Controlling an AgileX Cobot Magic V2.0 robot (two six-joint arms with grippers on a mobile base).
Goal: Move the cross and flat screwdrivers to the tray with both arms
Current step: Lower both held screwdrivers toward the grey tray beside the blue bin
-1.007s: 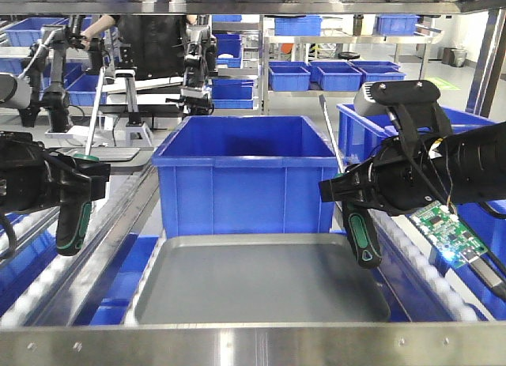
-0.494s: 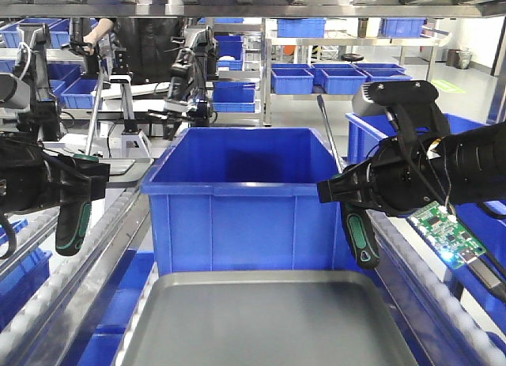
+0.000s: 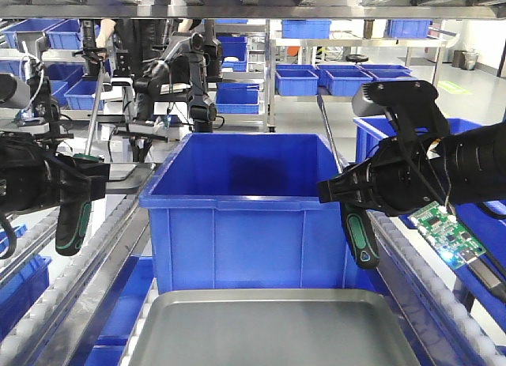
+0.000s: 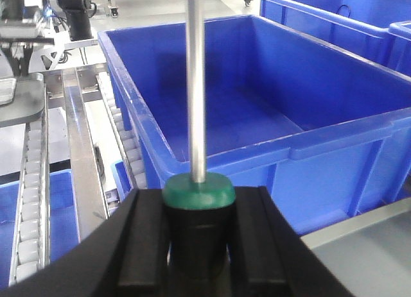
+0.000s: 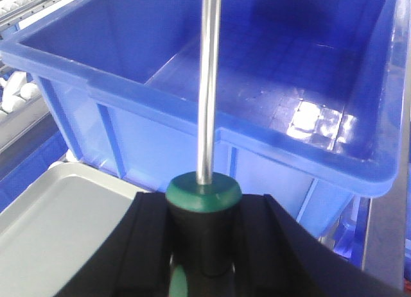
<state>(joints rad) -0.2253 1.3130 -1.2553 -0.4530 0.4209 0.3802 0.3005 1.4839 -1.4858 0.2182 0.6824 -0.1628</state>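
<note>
no legible text, label, brand, number or sign was found in any of the three views. the print on the green circuit board point(image 3: 447, 233), near the right gripper point(image 3: 336, 194), was too small to read.

The tray point(image 3: 277, 328) is plain grey, the bin point(image 3: 237, 220) solid blue. The left gripper point(image 3: 79, 183) and right gripper point(image 3: 346, 194) are black. The left screwdriver point(image 3: 71, 226) and right screwdriver point(image 3: 360, 241) have black handles with green stripes, green collars and silver shafts. The board point(image 3: 447, 233) is green, the camera block point(image 3: 367, 102) grey
</note>
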